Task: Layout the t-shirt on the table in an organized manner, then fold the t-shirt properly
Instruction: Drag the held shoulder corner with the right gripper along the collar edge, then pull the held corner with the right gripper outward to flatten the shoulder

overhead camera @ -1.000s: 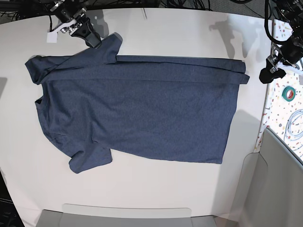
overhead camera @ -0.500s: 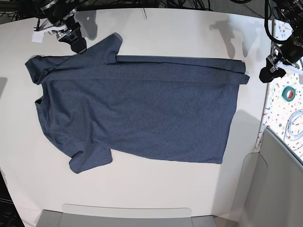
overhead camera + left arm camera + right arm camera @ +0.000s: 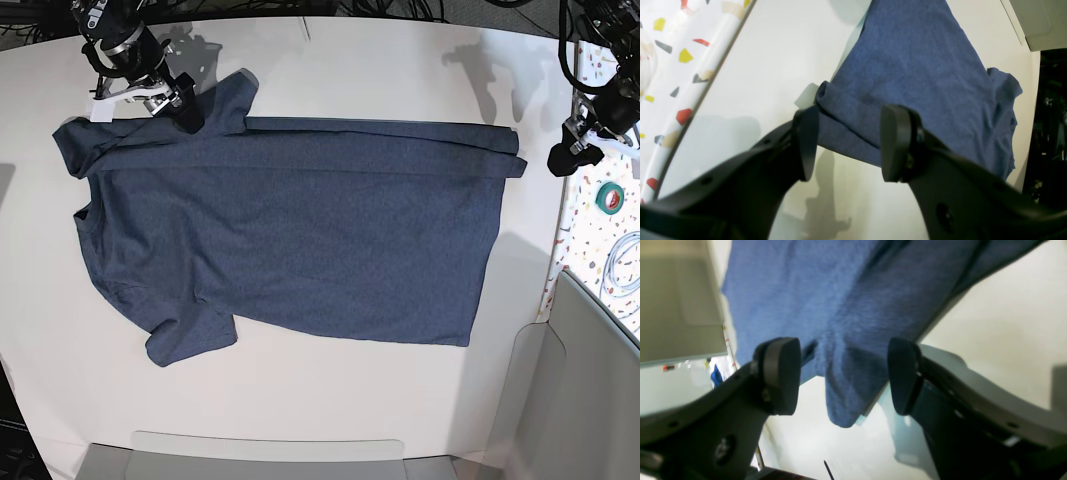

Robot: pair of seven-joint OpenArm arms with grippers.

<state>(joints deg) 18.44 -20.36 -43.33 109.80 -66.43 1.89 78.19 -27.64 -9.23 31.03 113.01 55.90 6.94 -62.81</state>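
Bright overhead light, soft shadows, blurry wrist views.

Right wrist view. I see the right gripper [image 3: 843,380] with its two dark pads [image 3: 781,375] standing wide apart, nothing pinched between them. Past the gap lies the t-shirt [image 3: 840,296], blue heathered cloth, slightly blurred; a rounded sleeve end [image 3: 843,406] of it hangs toward the gripper, between the pads but touching neither. The white table [image 3: 1000,326] shows right of the t-shirt and below the sleeve end.
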